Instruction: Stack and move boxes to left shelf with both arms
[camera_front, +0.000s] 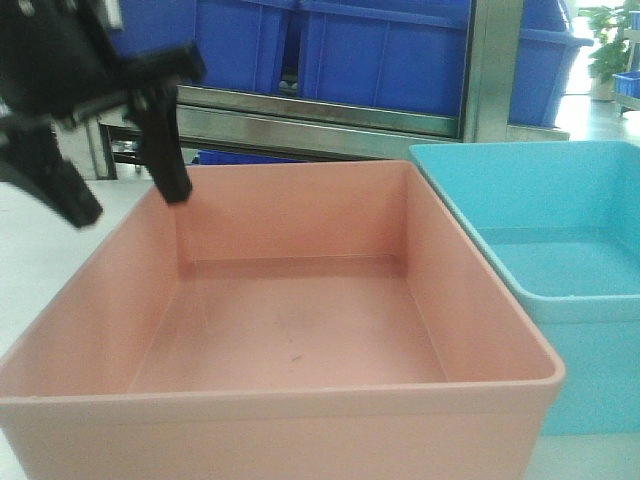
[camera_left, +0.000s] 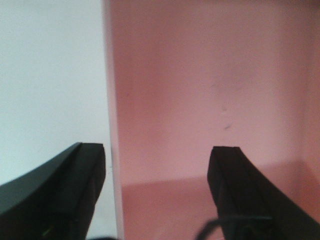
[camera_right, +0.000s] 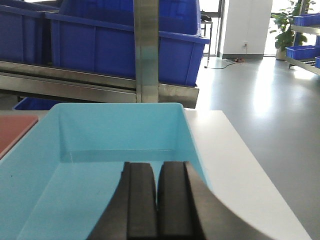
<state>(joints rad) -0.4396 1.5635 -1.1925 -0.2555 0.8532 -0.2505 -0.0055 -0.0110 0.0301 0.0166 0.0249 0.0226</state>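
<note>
White tabletop (camera_left: 50, 75) — pink bin (camera_front: 300, 330) beside blue bin (camera_front: 560, 260); left end effector (camera_front: 120, 185) spread astride pink's wall, right end effector (camera_right: 157, 170) pressed together over blue.

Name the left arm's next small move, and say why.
Probably lower the left tool a little and close it on the left wall of the pink bin. The tool is open and straddles that wall, with one side over the white table and the other over the bin's inside. Nothing is gripped yet.
</note>
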